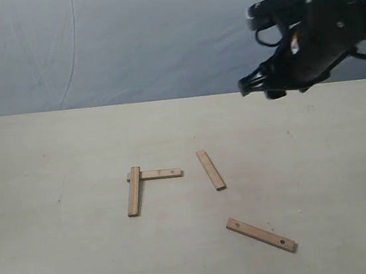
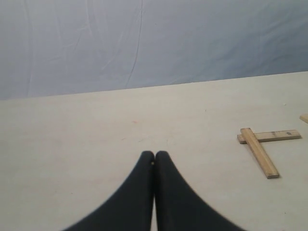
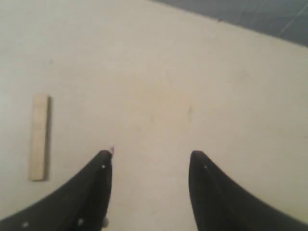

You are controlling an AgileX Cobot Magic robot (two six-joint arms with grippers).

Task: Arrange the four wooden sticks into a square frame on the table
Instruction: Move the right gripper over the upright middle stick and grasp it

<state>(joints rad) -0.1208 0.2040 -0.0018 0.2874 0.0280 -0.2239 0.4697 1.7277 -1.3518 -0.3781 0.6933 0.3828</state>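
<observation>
Exterior: right hand [image 1: 252, 87] aloft over bench [image 1: 64, 258]; we find two sticks [image 1: 135, 191] overlapped in an L, third stick [image 1: 210, 170] and fourth stick [image 1: 260, 235] lying apart | Left wrist: left hand [image 2: 154, 156] pressed together | Right wrist: right hand [image 3: 150, 159] spread, single stick [image 3: 40, 137] beside it
</observation>
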